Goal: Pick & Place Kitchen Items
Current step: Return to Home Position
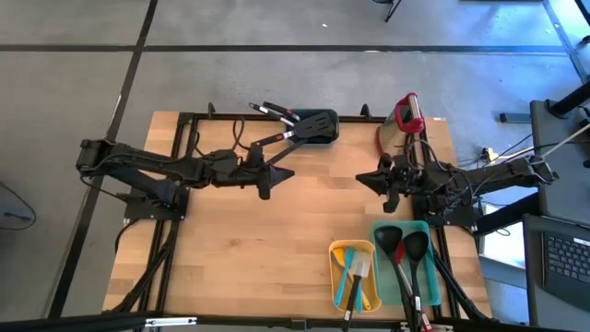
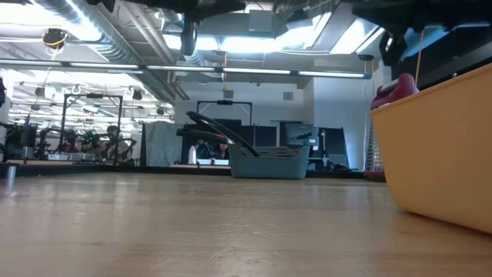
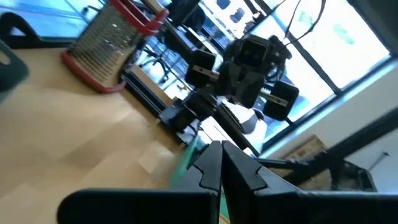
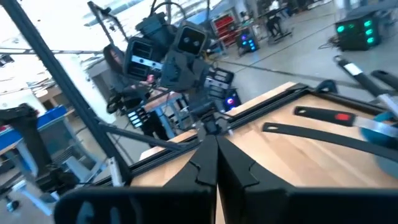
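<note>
Tabletop (image 1: 249, 249), yellow bin (image 1: 335, 273), teal bin (image 1: 383, 277) at edge

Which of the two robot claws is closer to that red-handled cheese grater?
The right. The right gripper hangs a short way from the grater, over the same half of the table. The left gripper is over the other half, clearly farther away.

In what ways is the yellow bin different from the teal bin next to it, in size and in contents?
The yellow bin looks smaller than the teal bin. The yellow bin holds teal and white spatulas; the teal bin holds black long-handled utensils. The yellow bin lies nearer the middle of the table, the teal bin nearer its right edge. Both are open-topped and stand side by side.
</note>
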